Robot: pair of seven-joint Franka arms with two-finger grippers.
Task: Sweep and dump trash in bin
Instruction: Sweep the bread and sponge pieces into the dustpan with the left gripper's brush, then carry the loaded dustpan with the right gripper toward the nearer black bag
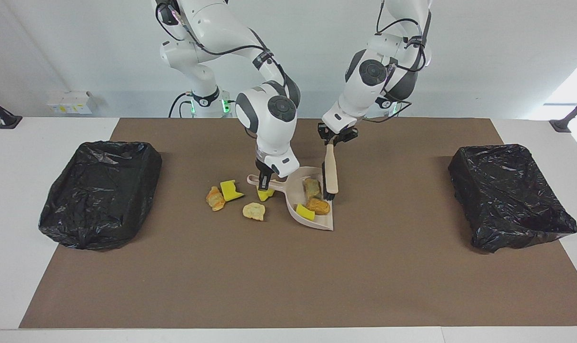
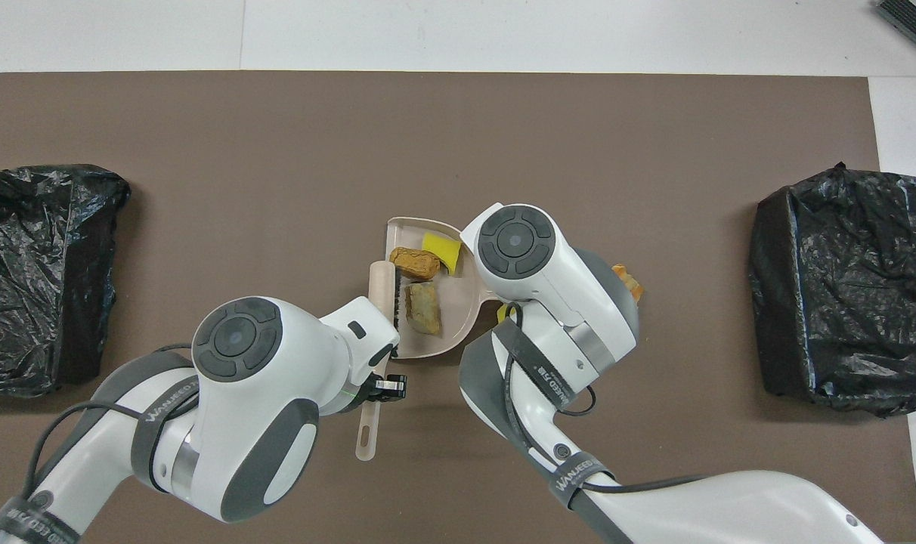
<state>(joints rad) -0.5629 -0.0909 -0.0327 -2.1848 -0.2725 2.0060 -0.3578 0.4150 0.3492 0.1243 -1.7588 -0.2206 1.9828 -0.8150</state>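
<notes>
The beige dustpan (image 1: 312,205) sits near the middle of the brown mat (image 1: 288,267), its mouth toward the left arm's end of the table; it serves as the landmark here. The right gripper (image 1: 263,178) is clamped on the dustpan's handle (image 1: 255,180), fingers closed around it, pinning the pan to the mat. The left gripper (image 1: 333,139) is closed on the handle of a brush (image 1: 330,174) — the brush slants gently, its black bristles (image 1: 324,183) down at the pan's open mouth, touching or nearly touching a tan lump.

Inside the dustpan lie three pieces of trash: a tan bread-like lump (image 2: 423,307) just beside the bristles, an orange-brown lump (image 2: 414,262) farther from the robots than it, and a yellow sponge chunk (image 2: 441,249) against the pan's wall.

The other scraps lie on the mat on the handle side of the dustpan, toward the right arm's end. A yellow chunk (image 1: 264,194) sits directly under the handle and the right gripper. A pale tan round lump (image 1: 253,211) lies farther from the robots than the handle. Further out from the pan are a yellow sponge piece (image 1: 231,190) and an orange bread-like lump (image 1: 214,198), which appear to touch each other, though it is hard to be sure.

Two black-lined bins stand well apart from the dustpan — one (image 1: 100,193) at the right arm's end, one (image 1: 510,195) at the left arm's end.
</notes>
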